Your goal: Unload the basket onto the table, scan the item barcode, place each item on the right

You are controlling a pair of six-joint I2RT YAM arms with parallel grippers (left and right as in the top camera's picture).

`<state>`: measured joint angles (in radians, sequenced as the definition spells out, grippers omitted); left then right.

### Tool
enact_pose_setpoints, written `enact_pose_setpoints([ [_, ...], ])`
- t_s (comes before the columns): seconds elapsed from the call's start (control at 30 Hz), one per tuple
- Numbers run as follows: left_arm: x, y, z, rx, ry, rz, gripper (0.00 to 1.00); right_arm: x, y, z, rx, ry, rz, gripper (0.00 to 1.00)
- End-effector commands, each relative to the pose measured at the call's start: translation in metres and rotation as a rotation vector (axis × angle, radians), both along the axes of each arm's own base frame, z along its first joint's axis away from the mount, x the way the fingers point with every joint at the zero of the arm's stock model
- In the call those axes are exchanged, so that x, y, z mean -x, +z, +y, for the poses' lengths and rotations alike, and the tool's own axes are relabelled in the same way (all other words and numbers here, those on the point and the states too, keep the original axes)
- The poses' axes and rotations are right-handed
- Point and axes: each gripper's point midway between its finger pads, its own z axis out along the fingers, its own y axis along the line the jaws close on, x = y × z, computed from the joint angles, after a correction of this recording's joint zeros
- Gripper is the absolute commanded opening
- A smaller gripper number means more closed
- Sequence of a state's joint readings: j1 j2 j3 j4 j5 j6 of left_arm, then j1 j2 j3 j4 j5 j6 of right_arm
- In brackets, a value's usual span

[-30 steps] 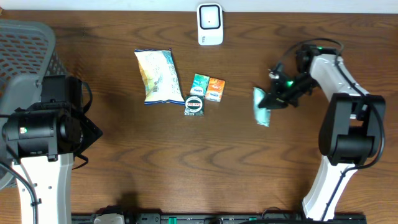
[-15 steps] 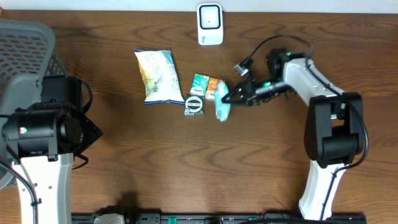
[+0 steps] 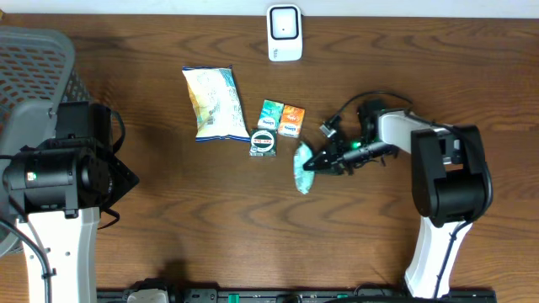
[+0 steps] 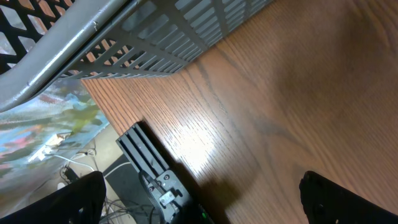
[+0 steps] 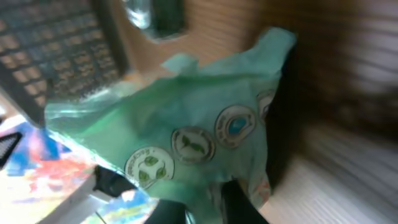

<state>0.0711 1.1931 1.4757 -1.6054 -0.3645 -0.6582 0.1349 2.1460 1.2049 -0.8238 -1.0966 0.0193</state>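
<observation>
green packet (image 3: 301,169) in right hand (image 3: 314,162) (near boxes (image 3: 291,120))

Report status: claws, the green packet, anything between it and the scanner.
Left claw open, empty, by the basket. Right claw pinching green packet at its edge. Orange box sits between packet and white scanner.

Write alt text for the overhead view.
The right gripper holds a green packet at the wooden table, beside a snack bag, two small boxes and a dark pack. A white scanner sits at the far edge; the left arm is by a grey basket.
</observation>
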Motion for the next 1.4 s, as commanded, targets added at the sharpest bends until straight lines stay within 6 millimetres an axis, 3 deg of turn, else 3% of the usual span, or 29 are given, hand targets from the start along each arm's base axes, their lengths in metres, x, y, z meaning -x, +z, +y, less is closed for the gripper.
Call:
enact_pose_setpoints([
  [0.0, 0.002, 0.001, 0.001, -0.001, 0.016, -0.004, 0.98, -0.018, -0.021, -0.046, 0.279, -0.036, 0.017, 0.17],
  [0.2, 0.002, 0.001, 0.001, -0.001, 0.016, -0.004, 0.98, -0.041, 0.009, -0.105, 0.577, 0.023, 0.003, 0.34],
  [0.33, 0.002, 0.001, 0.001, -0.001, 0.016, -0.004, 0.98, -0.049, 0.031, -0.126, 0.718, 0.058, -0.014, 0.44],
  [0.53, 0.002, 0.001, 0.001, -0.001, 0.016, -0.004, 0.98, -0.044, 0.041, -0.119, 0.736, 0.109, -0.017, 0.68],
  [0.73, 0.002, 0.001, 0.001, -0.001, 0.016, -0.004, 0.98, -0.039, 0.018, -0.095, 0.718, 0.153, -0.060, 0.85],
  [0.93, 0.002, 0.001, 0.001, -0.001, 0.016, -0.004, 0.98, -0.013, -0.003, -0.063, 0.592, 0.179, -0.013, 0.75],
  [1.03, 0.002, 0.001, 0.001, -0.001, 0.016, -0.004, 0.97, 0.003, -0.010, -0.062, 0.584, 0.197, 0.029, 0.72],
  [1.13, 0.002, 0.001, 0.001, -0.001, 0.016, -0.004, 0.98, 0.012, -0.018, -0.063, 0.585, 0.206, 0.044, 0.59],
  [1.2, 0.002, 0.001, 0.001, -0.001, 0.016, -0.004, 0.98, 0.013, -0.023, -0.065, 0.588, 0.205, 0.042, 0.43],
  [1.37, 0.002, 0.001, 0.001, -0.001, 0.016, -0.004, 0.98, -0.003, -0.022, -0.077, 0.652, 0.156, 0.029, 0.37],
])
